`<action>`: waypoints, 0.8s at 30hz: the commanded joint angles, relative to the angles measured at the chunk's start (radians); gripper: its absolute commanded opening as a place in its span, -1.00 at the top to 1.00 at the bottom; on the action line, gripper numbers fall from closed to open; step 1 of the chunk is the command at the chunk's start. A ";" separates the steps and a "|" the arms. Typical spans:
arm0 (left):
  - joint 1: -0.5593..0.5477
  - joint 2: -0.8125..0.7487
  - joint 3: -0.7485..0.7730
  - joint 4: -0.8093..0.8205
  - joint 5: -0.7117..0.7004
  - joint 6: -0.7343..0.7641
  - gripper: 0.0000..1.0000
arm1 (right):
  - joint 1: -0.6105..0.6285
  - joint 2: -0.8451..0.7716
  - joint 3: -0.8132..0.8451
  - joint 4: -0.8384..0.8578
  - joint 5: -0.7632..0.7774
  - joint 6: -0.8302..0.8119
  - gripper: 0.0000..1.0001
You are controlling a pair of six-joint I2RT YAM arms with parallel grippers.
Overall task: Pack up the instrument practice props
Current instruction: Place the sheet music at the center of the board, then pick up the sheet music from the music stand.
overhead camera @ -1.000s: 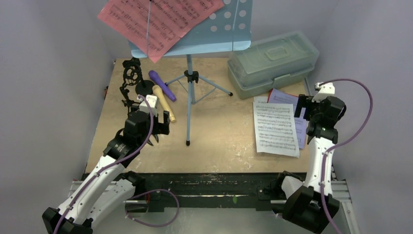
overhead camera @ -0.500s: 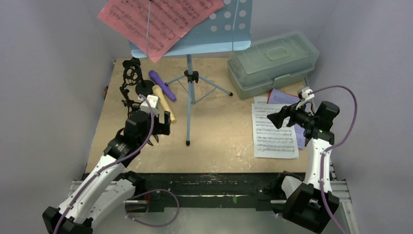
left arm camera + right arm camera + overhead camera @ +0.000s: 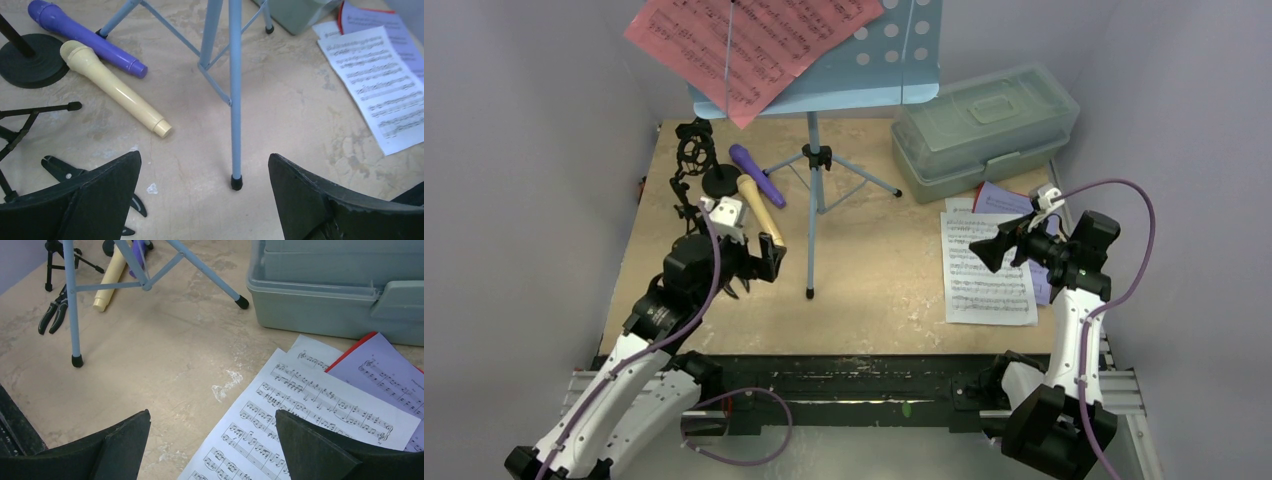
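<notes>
Counting from above: two microphones, two holders, one music rack [image 3: 894, 60], three pages and one box [image 3: 984, 125] on the table [image 3: 874, 290]. The purple microphone [image 3: 757, 173] and tan microphone [image 3: 761, 210] lie side by side at the far left. Each long axis runs from far left to near right, with the head at the far-left end. Just left of them stand the round-base holder [image 3: 720, 181] and the tripod holder [image 3: 690, 165], both upright. The music rack stands upright on three legs at the far middle, with the pink page [image 3: 744, 40] tilted on its desk. At the right the white page [image 3: 989, 290] lies flat, long axis near to far. The lavender page [image 3: 1004, 200] lies partly under its far right part, just near the box. The left gripper [image 3: 759, 272] hangs just near the tan microphone's tail, jaws apart and empty. The right gripper [image 3: 986, 250] hangs over the white page, pointing left, jaws apart and empty.

From the left wrist, the fingers [image 3: 90, 200] stand wide with nothing between them, above bare table and one foot of the music rack [image 3: 235, 100]. Both microphones lie beyond on the left, tan [image 3: 115, 90] nearer than purple [image 3: 85, 37].

From the right wrist, the fingers [image 3: 320, 445] are spread wide above the white page [image 3: 300, 410]. A red edge [image 3: 350, 352] shows along the lavender page [image 3: 390, 370], with the box [image 3: 340, 290], lid on, beyond.
</notes>
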 commanded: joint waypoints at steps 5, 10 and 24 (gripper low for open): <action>0.008 0.011 0.238 0.014 0.058 -0.070 -0.97 | -0.001 -0.011 0.053 -0.036 -0.041 -0.042 -0.98; 0.008 0.048 0.373 0.058 0.100 -0.035 -0.98 | -0.001 -0.011 0.057 -0.042 -0.049 -0.046 -0.98; 0.008 0.316 0.644 0.205 -0.007 0.080 -0.96 | -0.001 -0.006 0.062 -0.058 -0.054 -0.067 -0.98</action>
